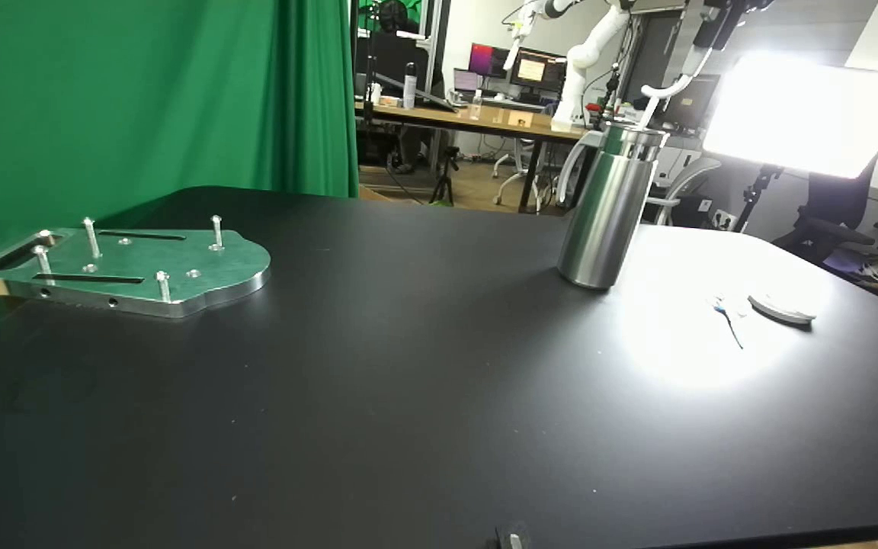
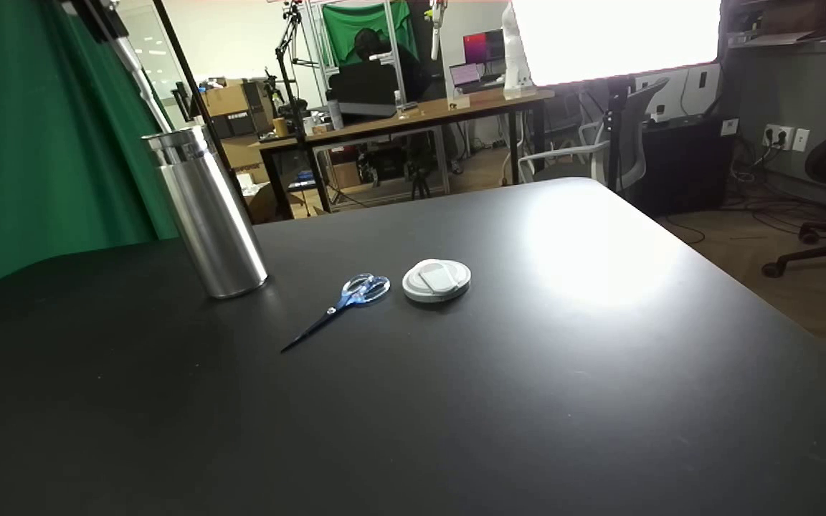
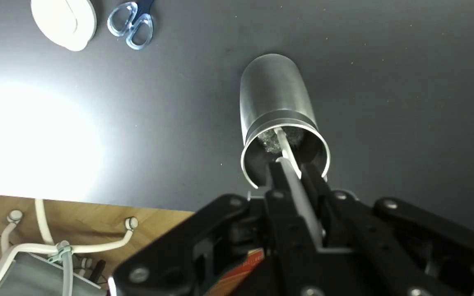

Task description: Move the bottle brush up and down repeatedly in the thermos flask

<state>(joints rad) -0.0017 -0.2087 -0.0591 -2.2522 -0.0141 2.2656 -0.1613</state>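
The thermos flask, a tall silver cylinder, stands on the black table in both exterior views. Its open mouth faces the camera in the wrist view. The bottle brush runs down into the flask's mouth, and its bristles show inside, below the rim. Its pale handle rises out of the flask in both exterior views. My gripper is above the mouth, its black fingers shut on the handle. It shows partly at the top edge of both exterior views.
Blue-handled scissors and a round white lid lie on the table near the flask. A flat plate with upright pegs lies at the far side. A bright lamp panel stands beyond the table. A green curtain hangs behind.
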